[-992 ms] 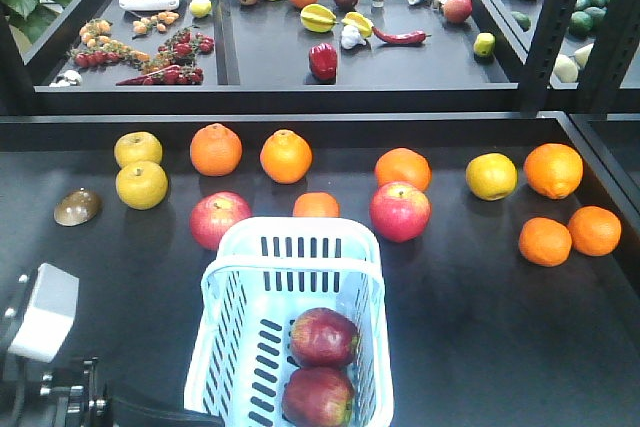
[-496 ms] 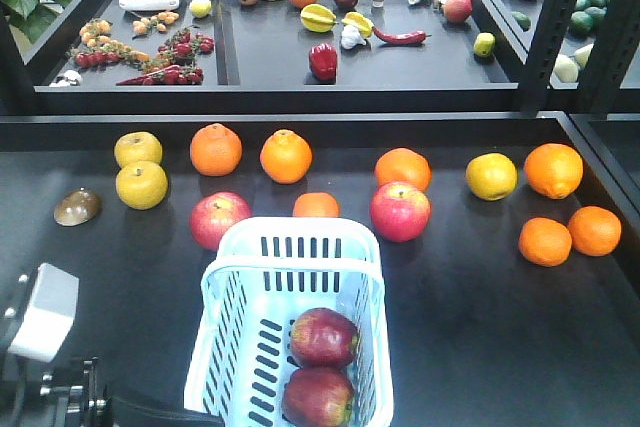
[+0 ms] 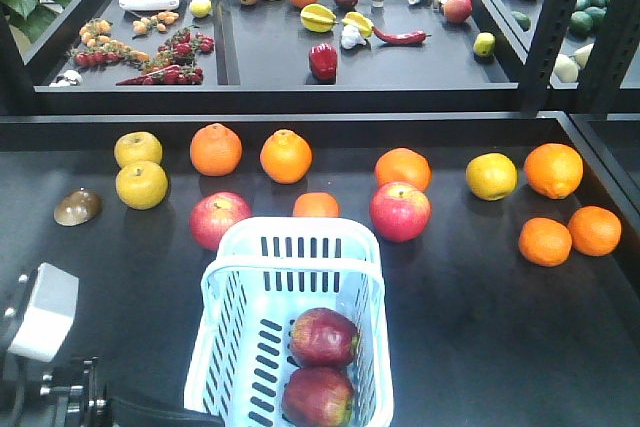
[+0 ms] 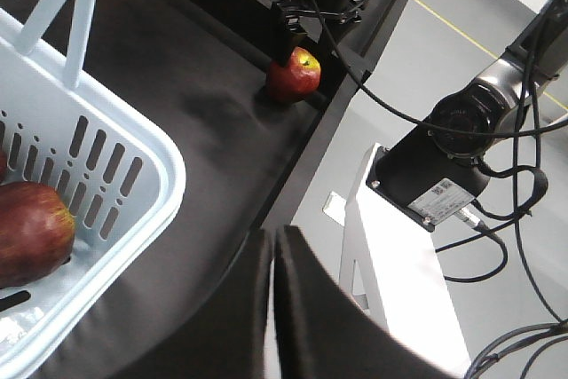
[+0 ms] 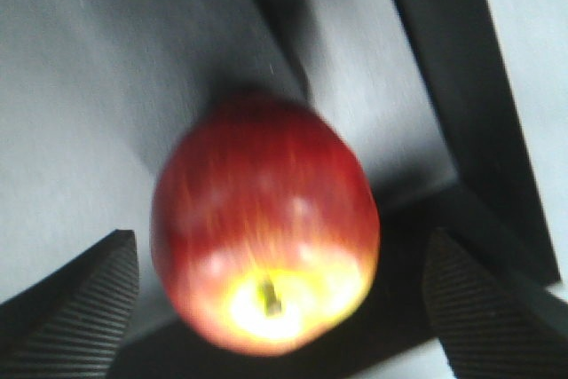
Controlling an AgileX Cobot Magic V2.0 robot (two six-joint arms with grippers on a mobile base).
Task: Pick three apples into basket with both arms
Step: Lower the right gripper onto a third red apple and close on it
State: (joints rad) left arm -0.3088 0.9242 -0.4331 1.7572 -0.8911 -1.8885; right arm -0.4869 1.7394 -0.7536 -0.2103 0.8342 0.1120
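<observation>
The pale blue basket point(image 3: 290, 287) stands at the front middle of the table and holds two dark red apples point(image 3: 323, 337) point(image 3: 318, 397). Two more red apples point(image 3: 220, 219) point(image 3: 400, 211) lie on the table just behind it. In the left wrist view my right gripper point(image 4: 306, 33) hangs over another red apple point(image 4: 295, 75) at the table's edge. The blurred right wrist view shows that apple point(image 5: 266, 224) between the wide-open fingers point(image 5: 80, 308), apart from both. My left gripper point(image 4: 272, 235) is shut and empty beside the basket point(image 4: 106, 148).
Oranges point(image 3: 286, 156), yellow pears point(image 3: 141, 184) and a lemon-like fruit point(image 3: 491, 176) lie across the table behind the basket. A raised black tray point(image 3: 280, 97) with mixed produce runs along the back. The table's edge point(image 4: 302, 157) drops to the floor beside my left gripper.
</observation>
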